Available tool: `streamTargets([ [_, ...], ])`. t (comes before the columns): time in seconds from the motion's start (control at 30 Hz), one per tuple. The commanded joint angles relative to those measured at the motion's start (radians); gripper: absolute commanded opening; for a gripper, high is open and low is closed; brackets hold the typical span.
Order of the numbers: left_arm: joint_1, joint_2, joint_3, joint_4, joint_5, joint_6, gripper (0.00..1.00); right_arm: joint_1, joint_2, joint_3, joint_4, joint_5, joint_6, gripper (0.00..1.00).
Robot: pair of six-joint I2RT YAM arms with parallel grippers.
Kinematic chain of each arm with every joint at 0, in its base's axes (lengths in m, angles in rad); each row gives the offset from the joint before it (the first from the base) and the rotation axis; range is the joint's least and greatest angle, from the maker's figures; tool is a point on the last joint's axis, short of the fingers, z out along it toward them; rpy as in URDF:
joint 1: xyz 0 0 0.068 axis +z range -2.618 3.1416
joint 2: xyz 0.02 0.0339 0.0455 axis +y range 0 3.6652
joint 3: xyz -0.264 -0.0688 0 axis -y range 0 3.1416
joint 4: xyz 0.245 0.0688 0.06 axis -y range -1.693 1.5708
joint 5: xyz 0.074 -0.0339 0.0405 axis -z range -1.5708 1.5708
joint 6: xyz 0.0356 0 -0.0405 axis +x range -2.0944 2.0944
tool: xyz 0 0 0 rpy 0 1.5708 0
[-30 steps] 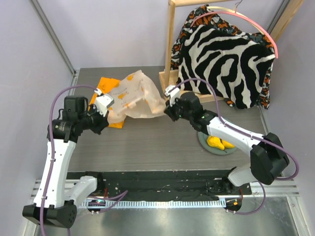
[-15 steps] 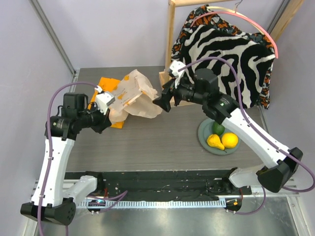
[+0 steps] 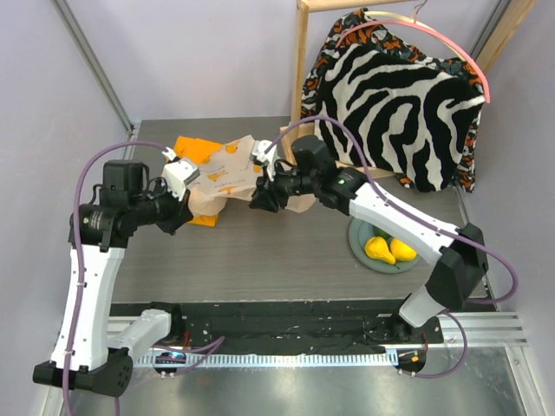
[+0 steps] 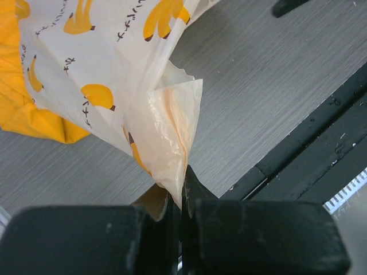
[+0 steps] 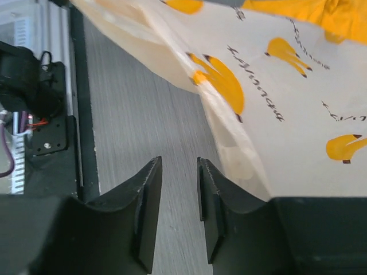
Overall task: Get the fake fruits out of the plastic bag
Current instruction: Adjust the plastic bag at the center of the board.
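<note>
The plastic bag (image 3: 224, 176), translucent beige with orange banana prints, hangs from my left gripper above the back left of the table. My left gripper (image 3: 189, 198) is shut on a corner of the bag (image 4: 166, 132), pinched between the fingertips (image 4: 182, 192). My right gripper (image 3: 260, 196) is open and empty, well above the table at the bag's right edge; in the right wrist view the jaws (image 5: 178, 166) stand slightly apart beside the bag (image 5: 275, 103). A yellow pear (image 3: 375, 250), a yellow lemon (image 3: 401, 250) and a green avocado (image 3: 381, 232) lie on a grey plate (image 3: 357, 249). The maroon fruit and grapes are out of view.
A folded orange cloth (image 3: 192, 148) lies under the bag, also in the left wrist view (image 4: 28, 112). A wooden rack (image 3: 300, 78) with a zebra-patterned garment (image 3: 395, 104) stands at the back right. A black rail (image 3: 277, 316) runs along the near edge.
My right arm swung left and up, bringing its open gripper against the bag's right edge. The bag has spread out toward my right gripper. My left gripper kept its hold.
</note>
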Motion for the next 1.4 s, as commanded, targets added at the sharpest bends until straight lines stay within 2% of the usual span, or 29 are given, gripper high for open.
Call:
streamTargets([
  [0.0,-0.006,-0.05,0.06,-0.091,-0.002,0.049,0.0,0.007,0.048,0.044,0.053,0.117,0.004,0.37],
  [0.13,-0.008,-0.098,0.049,-0.125,0.018,0.112,0.0,0.007,0.092,0.048,0.104,0.236,0.005,0.43],
  [0.3,-0.031,-0.105,0.008,-0.218,0.087,0.21,0.0,0.009,0.212,0.113,0.202,0.289,0.034,0.44],
  [0.47,-0.049,-0.082,-0.04,-0.222,0.053,0.24,0.0,0.026,0.348,0.183,0.21,0.318,0.024,0.45],
  [0.6,-0.051,-0.081,-0.099,-0.17,0.039,0.235,0.0,0.058,0.298,0.049,0.225,0.336,-0.007,0.46],
  [0.73,-0.052,-0.139,-0.2,-0.032,-0.022,0.181,0.0,0.104,0.185,-0.184,0.247,0.346,-0.035,0.51],
  [0.8,-0.052,-0.156,-0.221,0.014,-0.046,0.163,0.0,0.121,0.137,-0.234,0.23,0.344,-0.05,0.55],
  [0.93,-0.052,-0.17,-0.23,-0.013,-0.062,0.166,0.0,0.121,0.123,-0.283,0.222,0.356,-0.051,0.56],
  [1.07,-0.052,-0.188,-0.25,-0.028,-0.045,0.154,0.0,0.122,0.187,-0.217,0.285,0.32,0.011,0.56],
  [1.17,-0.052,-0.193,-0.254,-0.028,-0.063,0.158,0.0,0.13,0.299,-0.101,0.316,0.323,0.059,0.56],
  [1.37,-0.052,-0.208,-0.271,0.045,-0.129,0.149,0.0,0.147,0.489,0.123,0.369,0.396,0.099,0.57],
])
